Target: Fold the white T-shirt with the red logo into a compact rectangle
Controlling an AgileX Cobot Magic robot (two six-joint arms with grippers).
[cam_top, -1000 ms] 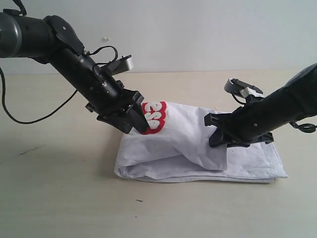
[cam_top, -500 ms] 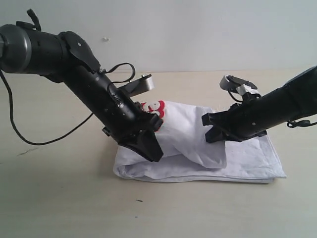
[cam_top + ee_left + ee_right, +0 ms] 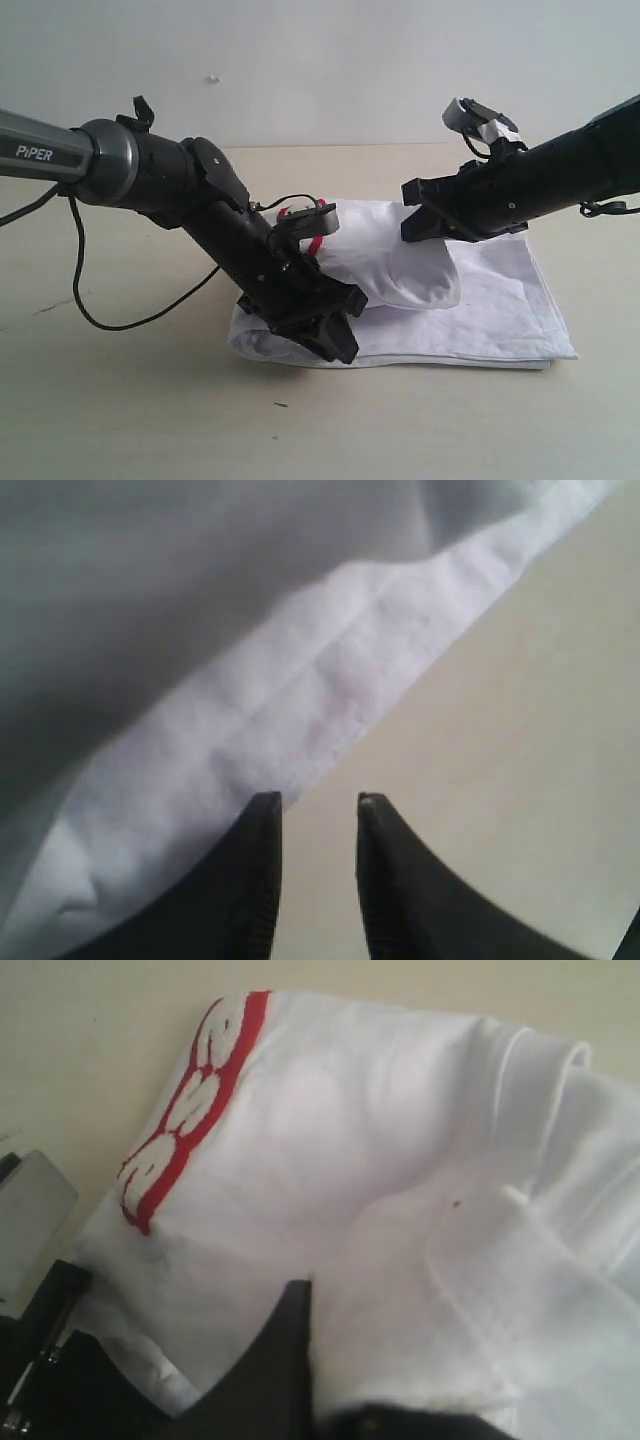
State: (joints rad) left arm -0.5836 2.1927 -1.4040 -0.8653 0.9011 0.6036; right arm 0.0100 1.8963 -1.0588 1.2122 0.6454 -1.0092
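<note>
A thin white T-shirt, partly folded, lies in the middle of a pale beige table. Its red logo, a narrow red strip with fuzzy white letters, sits at the shirt's ten o'clock corner, mostly hidden behind my left arm in the exterior view. A loose flap rises from the shirt's centre toward one o'clock. There my black right gripper appears clamped on it; its wrist view shows one finger against the cloth, the other hidden. My black left gripper is down at the seven o'clock edge. Its tips are a narrow gap apart with bare table between them, one tip just touching the hem, nothing held.

My worries from here:
- If I close the left gripper as it stands, it may catch only air or a single layer, and the stack would peel apart.
- If I nudge it forward, the hem could bunch.
- If the right gripper pulls alone, the whole shirt may slide and skew the fold.
</note>
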